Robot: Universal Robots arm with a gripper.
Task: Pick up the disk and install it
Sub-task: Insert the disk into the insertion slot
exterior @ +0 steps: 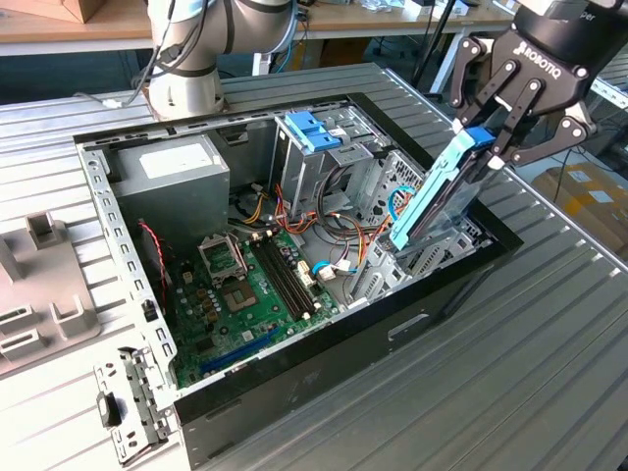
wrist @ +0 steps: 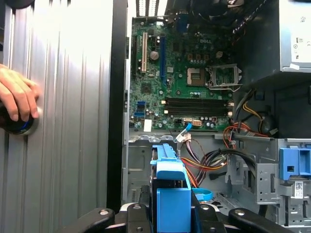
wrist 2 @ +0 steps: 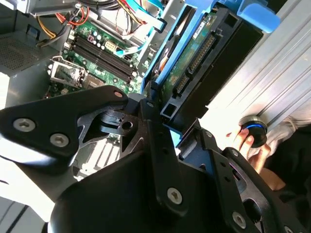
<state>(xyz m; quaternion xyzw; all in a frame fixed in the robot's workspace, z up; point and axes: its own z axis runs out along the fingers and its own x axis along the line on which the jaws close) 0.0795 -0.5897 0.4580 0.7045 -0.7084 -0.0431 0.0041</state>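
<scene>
Installation step. The gripper [exterior: 488, 149] pinches the upper end of the disk [exterior: 432, 201], which stands tilted, its lower end at the bay [exterior: 442, 257] of the open computer case [exterior: 432, 309]. Seating likely calls for squaring it with the bay.

Open computer case [exterior: 294, 383] on ribbed metal table [exterior: 549, 324]

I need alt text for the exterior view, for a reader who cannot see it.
The gripper holds the disk by its blue upper end, tilted, with the lower end down inside the open computer case at the exterior view's right. A green motherboard lies on the case floor, a grey power supply beside it.
</scene>
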